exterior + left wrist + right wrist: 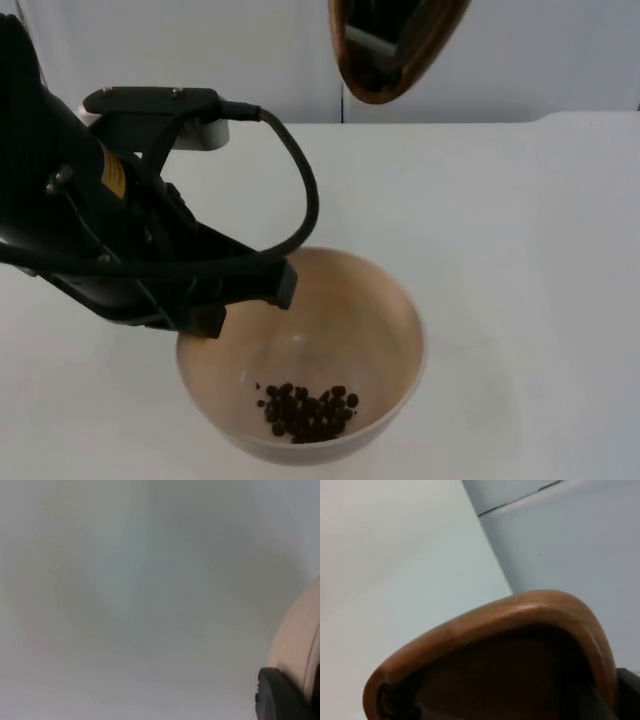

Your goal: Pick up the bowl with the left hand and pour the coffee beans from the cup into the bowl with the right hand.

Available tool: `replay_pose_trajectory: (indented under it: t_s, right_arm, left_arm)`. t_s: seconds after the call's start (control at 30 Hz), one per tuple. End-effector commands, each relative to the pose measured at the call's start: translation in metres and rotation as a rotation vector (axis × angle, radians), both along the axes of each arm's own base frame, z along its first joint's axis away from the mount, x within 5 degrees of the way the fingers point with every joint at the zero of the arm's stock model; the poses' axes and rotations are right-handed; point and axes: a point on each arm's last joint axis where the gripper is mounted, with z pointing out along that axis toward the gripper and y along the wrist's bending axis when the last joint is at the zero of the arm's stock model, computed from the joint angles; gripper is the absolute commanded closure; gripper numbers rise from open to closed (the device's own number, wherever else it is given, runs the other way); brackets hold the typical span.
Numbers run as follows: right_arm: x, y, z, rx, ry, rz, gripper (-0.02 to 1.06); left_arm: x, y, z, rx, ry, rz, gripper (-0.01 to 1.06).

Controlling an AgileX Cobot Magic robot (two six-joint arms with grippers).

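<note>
Round beige bowl, lifted just off the white table top, with a small heap of dark coffee beans low on its inner wall. Left gripper clamped on the bowl's far-left rim, one fingertip against the outer wall. Brown wooden cup high above and behind the bowl, rim seen from the right wrist; right gripper holding it. Risk: one-sided rim hold slipping, tipping the beans out.

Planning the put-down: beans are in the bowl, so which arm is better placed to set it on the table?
Left. Its pincer grips the bowl rim, beans inside. The right arm holds the wooden cup up high.
</note>
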Motion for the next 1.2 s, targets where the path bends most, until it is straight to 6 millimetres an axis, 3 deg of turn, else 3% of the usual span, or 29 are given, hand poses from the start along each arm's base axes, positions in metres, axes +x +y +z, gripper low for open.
replay_pose_trajectory:
  t_s: [0.0, 0.33, 0.67, 1.17]
  right_arm:
    - [0.003, -0.009, 0.006, 0.05, 0.039, -0.029, 1.04]
    - [0.013, -0.033, 0.007, 0.193, 0.238, -0.11, 1.04]
    - [0.042, -0.059, -0.003, 0.344, 0.455, -0.191, 1.04]
    - [0.067, -0.075, -0.003, 0.527, 0.51, -0.21, 1.04]
  left_arm:
    - [0.001, -0.003, 0.002, -0.021, -0.007, 0.006, 1.05]
    - [0.001, -0.003, 0.002, -0.019, -0.006, 0.006, 1.05]
    - [0.001, -0.002, 0.002, -0.007, -0.014, -0.006, 1.05]
    - [0.003, 0.003, 0.001, 0.025, -0.018, -0.011, 1.05]
